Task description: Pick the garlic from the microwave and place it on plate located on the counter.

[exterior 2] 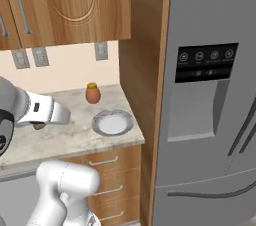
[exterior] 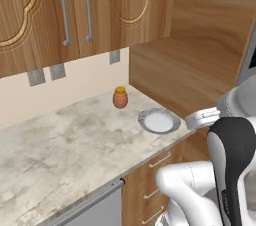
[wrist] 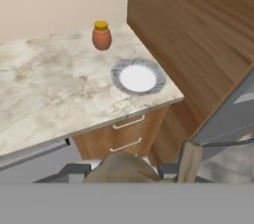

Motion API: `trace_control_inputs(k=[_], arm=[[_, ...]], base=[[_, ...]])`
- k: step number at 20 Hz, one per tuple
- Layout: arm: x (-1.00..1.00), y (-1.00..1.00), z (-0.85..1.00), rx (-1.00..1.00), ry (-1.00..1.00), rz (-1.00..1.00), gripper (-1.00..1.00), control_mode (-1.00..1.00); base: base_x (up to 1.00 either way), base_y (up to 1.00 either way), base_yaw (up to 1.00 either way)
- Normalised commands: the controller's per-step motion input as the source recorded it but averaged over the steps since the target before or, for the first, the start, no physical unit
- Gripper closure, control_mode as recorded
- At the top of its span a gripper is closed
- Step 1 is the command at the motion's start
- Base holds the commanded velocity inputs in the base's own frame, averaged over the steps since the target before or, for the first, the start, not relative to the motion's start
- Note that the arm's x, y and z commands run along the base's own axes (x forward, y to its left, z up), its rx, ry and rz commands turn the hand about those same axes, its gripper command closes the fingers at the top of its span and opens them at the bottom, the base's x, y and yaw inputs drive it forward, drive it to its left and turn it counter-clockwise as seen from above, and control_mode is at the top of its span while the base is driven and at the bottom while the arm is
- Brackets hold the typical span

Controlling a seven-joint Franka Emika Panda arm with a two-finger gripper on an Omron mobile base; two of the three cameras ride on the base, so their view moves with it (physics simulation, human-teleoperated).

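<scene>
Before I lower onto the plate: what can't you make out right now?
- Hand view: the gripper's grey body covers most of the fingers, and just the tips show on either side of the garlic, so pad contact is unclear.
- Right base view: the arm hides the grip; just a sliver of garlic peeks out below it.
- Right base view: the fridge panel icons are too small to read.

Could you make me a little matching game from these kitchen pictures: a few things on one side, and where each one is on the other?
Things:
1. jar
2. plate
3. garlic
4. fridge

Places:
A. between the gripper's fingertips
B. right of the counter, past a wooden panel
C. near the counter's front corner
D. near the wall, behind the plate

Pairs: 1-D, 2-C, 3-A, 4-B
</scene>
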Motion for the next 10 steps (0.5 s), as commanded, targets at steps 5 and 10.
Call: trace_control_inputs(k=[5,10], arm=[[0.00,0.00,0.00,0.00,0.00,0.00,1.00,1.00],[0.17,-0.10,-0.09,0.02,0.01,0.00,1.00,-1.00]], base=[[0.86,-0.05,0.00],[0.70,-0.27,0.00]])
